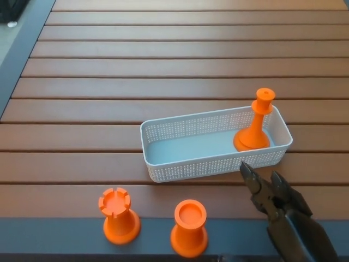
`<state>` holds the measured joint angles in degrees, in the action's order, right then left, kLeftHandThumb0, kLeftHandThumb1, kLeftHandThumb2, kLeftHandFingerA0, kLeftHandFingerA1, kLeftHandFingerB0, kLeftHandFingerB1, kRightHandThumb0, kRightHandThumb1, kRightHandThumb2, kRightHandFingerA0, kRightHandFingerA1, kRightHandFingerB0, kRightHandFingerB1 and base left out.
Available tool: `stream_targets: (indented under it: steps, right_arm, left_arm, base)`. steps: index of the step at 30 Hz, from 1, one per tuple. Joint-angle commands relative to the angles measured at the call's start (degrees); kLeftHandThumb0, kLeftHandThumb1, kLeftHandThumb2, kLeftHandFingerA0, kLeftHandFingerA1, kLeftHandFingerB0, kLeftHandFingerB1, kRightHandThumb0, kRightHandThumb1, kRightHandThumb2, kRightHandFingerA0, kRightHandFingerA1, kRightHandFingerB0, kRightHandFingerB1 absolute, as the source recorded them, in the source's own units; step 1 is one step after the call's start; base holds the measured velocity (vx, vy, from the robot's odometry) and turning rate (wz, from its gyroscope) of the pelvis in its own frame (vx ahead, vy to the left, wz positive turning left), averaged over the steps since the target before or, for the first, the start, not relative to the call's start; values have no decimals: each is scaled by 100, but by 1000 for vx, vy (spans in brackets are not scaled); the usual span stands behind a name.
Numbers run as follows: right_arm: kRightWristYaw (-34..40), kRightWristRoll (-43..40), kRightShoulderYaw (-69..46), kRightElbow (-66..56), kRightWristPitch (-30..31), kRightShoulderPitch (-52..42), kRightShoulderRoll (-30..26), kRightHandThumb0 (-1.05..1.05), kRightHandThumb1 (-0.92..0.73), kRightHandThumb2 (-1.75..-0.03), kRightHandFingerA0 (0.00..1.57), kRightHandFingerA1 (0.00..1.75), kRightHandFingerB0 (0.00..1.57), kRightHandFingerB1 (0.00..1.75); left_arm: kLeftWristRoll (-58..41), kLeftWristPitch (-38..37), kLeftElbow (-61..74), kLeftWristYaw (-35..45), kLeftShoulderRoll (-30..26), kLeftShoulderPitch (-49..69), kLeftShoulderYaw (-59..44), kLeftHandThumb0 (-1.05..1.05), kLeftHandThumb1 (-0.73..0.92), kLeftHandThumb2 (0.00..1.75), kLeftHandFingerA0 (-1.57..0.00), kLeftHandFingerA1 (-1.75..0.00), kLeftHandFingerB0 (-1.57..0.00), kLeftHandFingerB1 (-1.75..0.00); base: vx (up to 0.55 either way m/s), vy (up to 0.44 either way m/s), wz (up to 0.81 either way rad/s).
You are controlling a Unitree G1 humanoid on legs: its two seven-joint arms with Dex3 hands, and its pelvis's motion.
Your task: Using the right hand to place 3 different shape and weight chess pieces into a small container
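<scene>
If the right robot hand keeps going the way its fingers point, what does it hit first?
Probably the near wall of the white basket, since the right robot hand points up-left toward it. Its height is unclear, so it may pass over the rim.

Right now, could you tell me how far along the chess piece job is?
One piece stands upright in the white basket. The right hand is empty, fingers apart, near the basket's front. The notched piece and the round-topped piece wait on the table.

3 orange chess pieces (pixel 188 227); white perforated container (pixel 163 172); brown slatted table (pixel 136 65).
</scene>
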<state>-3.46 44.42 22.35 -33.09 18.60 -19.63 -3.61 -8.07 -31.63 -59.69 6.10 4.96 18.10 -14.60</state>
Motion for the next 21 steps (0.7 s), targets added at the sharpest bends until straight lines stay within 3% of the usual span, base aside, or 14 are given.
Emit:
stream_targets:
  steps: [1,7,8,10,12,13,21]
  right_arm:
    - [39,392,120,669,493,464,209,-89,-50,-90,0,18,0,0]
    - [164,532,465,1058,550,486,356,-92,-51,-93,0,20,0,0]
    - [200,584,553,1131,557,477,379,-92,-52,-93,0,20,0,0]
    - [200,648,654,1208,604,486,411,-91,-51,-92,0,20,0,0]
    - [155,694,708,1249,690,512,428,-92,-52,-92,0,20,0,0]
    - [130,717,731,1307,754,541,437,-91,-52,-91,0,19,0,0]
    - [135,634,716,1570,918,723,575,-89,-50,-90,0,18,3,0]
  left_arm:
    - [12,148,-44,-85,-53,-92,24,-6,43,122,-145,-132,-145,-131]
    - [-78,10,-299,69,-103,-209,-45,-6,46,122,-143,-131,-143,-130]
    - [-138,-8,-285,145,-94,-200,-80,-21,17,164,-157,-126,-145,-123]
    - [-168,10,-242,184,-75,-207,-96,-21,14,165,-155,-122,-143,-122]
    - [-147,44,-205,177,-57,-235,-90,-21,13,165,-155,-122,-143,-121]
    - [-155,6,-222,205,-55,-238,-105,-7,47,123,-145,-132,-144,-131]
    - [-95,-4,-308,123,-55,-242,-112,-5,44,122,-144,-131,-144,-131]
  base:
    - [0,0,0]
    - [0,0,0]
    - [0,0,0]
    - [0,0,0]
    - [0,0,0]
    - [0,0,0]
    - [0,0,0]
